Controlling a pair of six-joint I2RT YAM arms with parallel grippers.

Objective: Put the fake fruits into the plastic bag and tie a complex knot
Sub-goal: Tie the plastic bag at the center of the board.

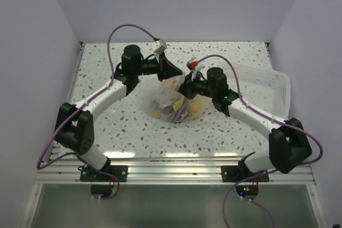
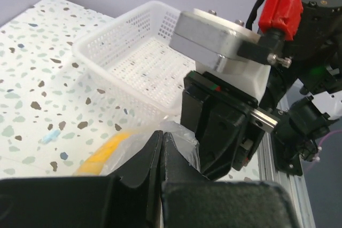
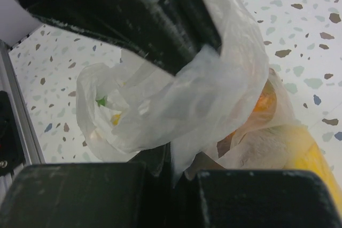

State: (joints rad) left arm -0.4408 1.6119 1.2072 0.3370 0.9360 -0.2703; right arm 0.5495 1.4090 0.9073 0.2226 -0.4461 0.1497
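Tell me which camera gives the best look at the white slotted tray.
The left wrist view: the white slotted tray fills the upper middle, its rim and perforated walls plain. The top external view shows the tray small, at far right. The right wrist view doesn't show it.

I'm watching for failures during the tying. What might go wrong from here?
1. The left gripper and right gripper both pinch thin film of the bag; hard pulling may tear it or let it slip.
2. The grippers sit very close together and may collide.
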